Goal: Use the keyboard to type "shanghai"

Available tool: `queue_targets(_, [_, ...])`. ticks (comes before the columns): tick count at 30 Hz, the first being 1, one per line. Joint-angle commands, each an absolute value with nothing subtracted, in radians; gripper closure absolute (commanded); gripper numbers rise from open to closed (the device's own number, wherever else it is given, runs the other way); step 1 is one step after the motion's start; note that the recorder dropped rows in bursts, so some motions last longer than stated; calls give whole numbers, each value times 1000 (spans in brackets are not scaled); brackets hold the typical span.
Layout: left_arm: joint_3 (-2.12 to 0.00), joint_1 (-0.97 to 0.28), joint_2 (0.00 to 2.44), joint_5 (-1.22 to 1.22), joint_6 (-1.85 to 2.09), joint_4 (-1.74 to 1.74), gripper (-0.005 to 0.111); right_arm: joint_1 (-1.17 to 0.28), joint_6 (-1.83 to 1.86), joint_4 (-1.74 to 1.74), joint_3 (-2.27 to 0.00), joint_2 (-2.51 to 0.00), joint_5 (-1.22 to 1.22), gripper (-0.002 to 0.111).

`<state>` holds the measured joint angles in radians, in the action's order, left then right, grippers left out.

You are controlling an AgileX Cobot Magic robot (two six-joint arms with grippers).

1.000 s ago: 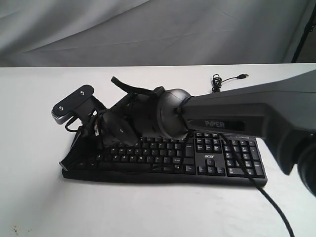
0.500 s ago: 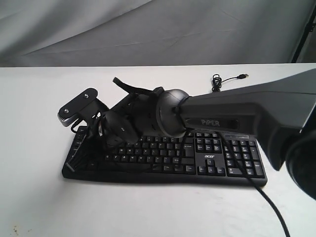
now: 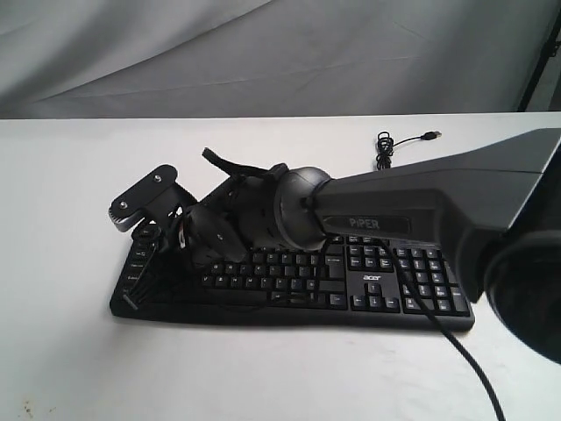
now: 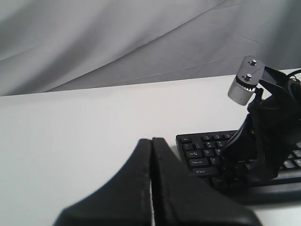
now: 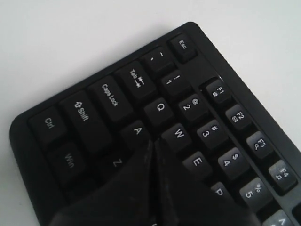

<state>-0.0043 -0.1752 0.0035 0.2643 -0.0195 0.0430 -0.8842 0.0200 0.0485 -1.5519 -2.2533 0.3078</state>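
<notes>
The black keyboard (image 3: 386, 285) lies flat on the white table (image 3: 70, 175), its acer logo above the arrow keys. My right arm (image 3: 394, 210) reaches across it to its left end. In the right wrist view my right gripper (image 5: 153, 141) is shut, its tip between the A key (image 5: 137, 131) and the W key (image 5: 178, 133), hiding the key beneath; whether it touches I cannot tell. My left gripper (image 4: 151, 140) is shut and holds nothing, over bare table beside the keyboard's (image 4: 202, 150) Esc corner. It is out of the exterior view.
The keyboard's thin cable ends in a coiled USB plug (image 3: 399, 140) on the table behind it. A black cable (image 3: 465, 360) hangs from the right arm over the number pad. Grey cloth (image 3: 263, 53) backs the table.
The right arm's wrist and its camera have shifted a little to the right and lower over the keyboard's left end. The keyboard has stayed in place.
</notes>
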Motion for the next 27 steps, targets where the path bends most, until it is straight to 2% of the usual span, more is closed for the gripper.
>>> queue_targets(1, [0, -179, 0, 259, -22, 44, 107, -875, 22, 56, -1555, -2252, 289, 108])
queue_targets(27, [0, -179, 0, 259, -22, 44, 107, -873, 29, 68, -1555, -2273, 282, 108])
